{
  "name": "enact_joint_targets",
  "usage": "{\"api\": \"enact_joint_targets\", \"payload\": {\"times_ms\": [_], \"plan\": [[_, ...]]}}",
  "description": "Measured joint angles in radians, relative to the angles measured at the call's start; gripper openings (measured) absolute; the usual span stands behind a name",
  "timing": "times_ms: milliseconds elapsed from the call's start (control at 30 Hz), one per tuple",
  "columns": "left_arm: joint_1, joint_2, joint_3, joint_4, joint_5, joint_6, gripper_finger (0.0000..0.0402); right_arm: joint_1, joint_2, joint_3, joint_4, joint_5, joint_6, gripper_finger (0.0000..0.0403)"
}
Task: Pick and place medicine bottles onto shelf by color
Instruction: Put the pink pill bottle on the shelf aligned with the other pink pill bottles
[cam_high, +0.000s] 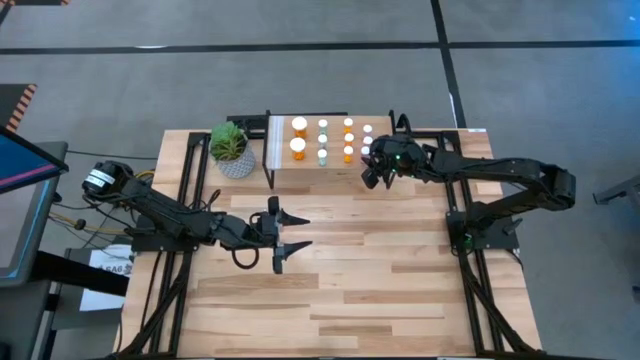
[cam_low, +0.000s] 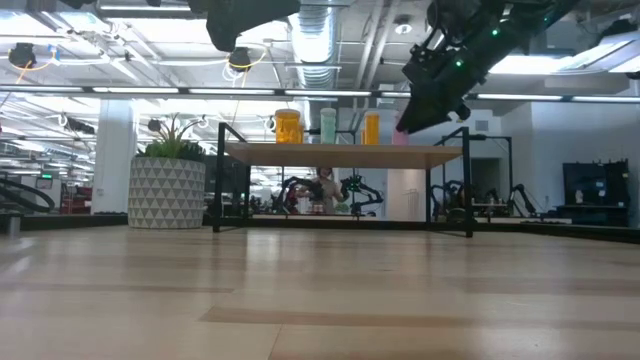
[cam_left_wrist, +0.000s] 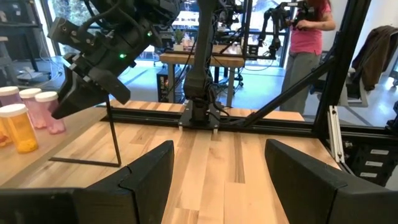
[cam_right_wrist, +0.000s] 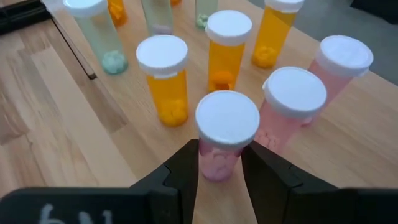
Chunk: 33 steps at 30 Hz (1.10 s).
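— What do you hold now, and where is it?

— I hold a pink bottle (cam_right_wrist: 226, 142) with a white round cap. My right gripper (cam_right_wrist: 220, 163) has its two fingers closed on the body, just under the cap, one finger on each side. It is at the edge of the shelf (cam_high: 330, 175), at the end far from the plant (cam_high: 231, 149), beside two other pink bottles (cam_right_wrist: 291, 107).

— How do you think it handles?

— I judge it is very light: a thin plastic body with only some pills at the bottom. The plastic looks smooth, so it can slip if I squeeze too little. It is stiff enough, I believe, but too much force could bend the wall. The cap is wider than the body, so taking hold below it is good; the cap then rests like a small stop above my fingers.

— What stands around it?

— Orange bottles (cam_right_wrist: 165, 78) are near, and teal-green ones (cam_right_wrist: 99, 28) beyond them. They stand close together, so a tilted bottle could knock a neighbour over. I want to keep mine upright.

— And your other arm?

— My left gripper (cam_high: 284, 233) waits over the bare table (cam_high: 400, 290), well apart from the shelf, with the fingers spread wide and nothing between them.
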Motion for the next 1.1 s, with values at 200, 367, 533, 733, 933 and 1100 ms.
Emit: {"api": "enact_joint_targets", "payload": {"times_ms": [200, 367, 533, 733, 933, 1100], "plan": [[0.0, 0.0, 0.0, 0.0, 0.0, -0.004, 0.024, 0.0, -0.001, 0.0, -0.019, 0.003, 0.0, 0.0142], [0.0, 0.0, 0.0, 0.0, 0.0, -0.004, 0.024, -0.003, -0.001, 0.002, -0.032, 0.014, -0.001, 0.014], [0.0, 0.0, 0.0, 0.0, 0.0, -0.004, 0.024, -0.013, -0.002, 0.013, -0.063, 0.021, -0.002, 0.0139], [0.0, 0.0, 0.0, 0.0, 0.0, -0.004, 0.024, -0.012, -0.002, 0.013, -0.063, 0.021, 0.0, 0.0145], [0.0, 0.0, 0.0, 0.0, 0.0, -0.004, 0.024, -0.003, -0.002, 0.013, -0.065, 0.018, 0.0, 0.0152], [0.0, 0.0, 0.0, 0.0, 0.0, -0.004, 0.024, -0.002, -0.002, 0.013, -0.062, -0.004, 0.0, 0.0169]]}}
